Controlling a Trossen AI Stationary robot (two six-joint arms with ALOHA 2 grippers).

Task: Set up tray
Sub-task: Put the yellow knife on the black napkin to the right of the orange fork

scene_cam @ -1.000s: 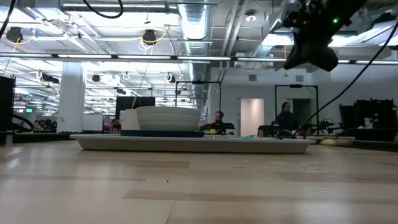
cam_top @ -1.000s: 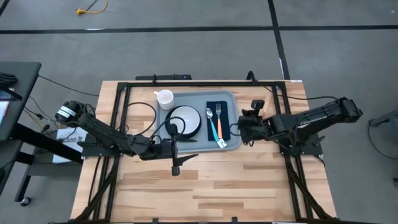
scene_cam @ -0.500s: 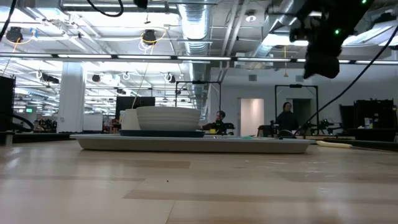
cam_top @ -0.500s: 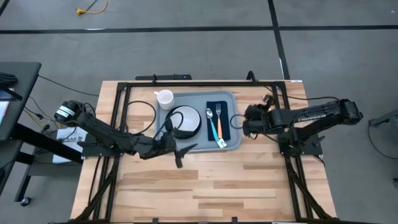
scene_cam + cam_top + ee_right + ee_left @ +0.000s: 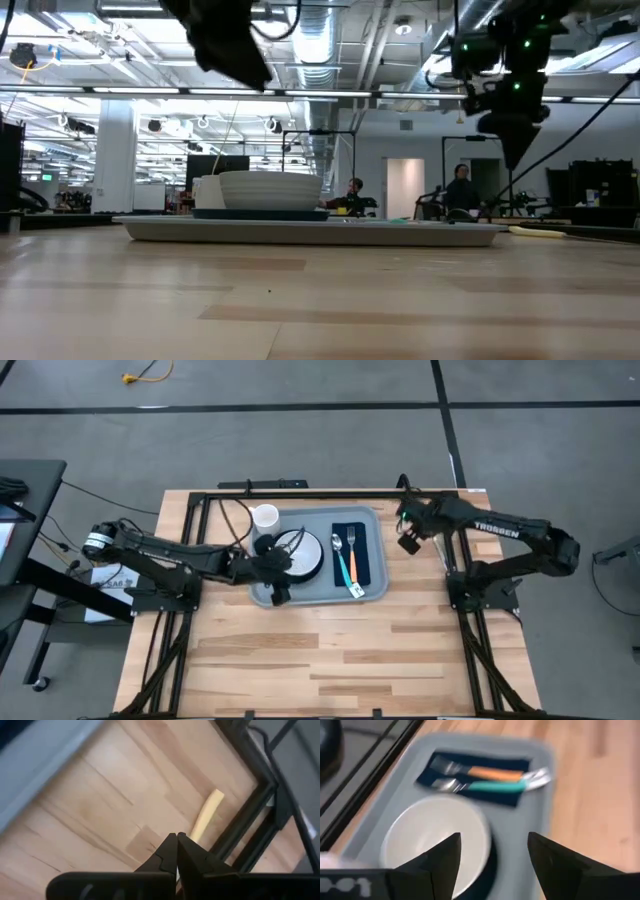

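While my left gripper (image 5: pixel 279 593) is hanging with its fingers (image 5: pixel 437 857) spread wide over the near-left part of the tray (image 5: pixel 378 592), it is holding nothing; the white bowl (image 5: pixel 437 840) is sitting directly ahead of it on the dark teal plate (image 5: pixel 318 568). My right gripper (image 5: pixel 408 542) is pinched fully together, empty, hovering off the tray's right side near the far right corner of the table (image 5: pixel 330 660), above bare wood where a pale yellow stick-like piece (image 5: pixel 206 816) is lying; what that piece is, I cannot tell.

The tray is lying flat on the far half of the table, roughly centred, long side across.

Judgement on the step: the setting is looking close to complete, so I am treating this as a check or a last adjustment. To do it well, I am planning any descent of the left arm to be slow and vertical, fingers clear of the bowl rim, so nothing on the tray is getting nudged.

Count:
- one tray
- one plate, one bowl on it
- one white cup (image 5: pixel 265 517), at the tray's far-left corner
- one navy napkin (image 5: pixel 362 555)
- one orange-handled fork (image 5: pixel 352 558) and one teal-handled spoon (image 5: pixel 342 564), side by side on the napkin
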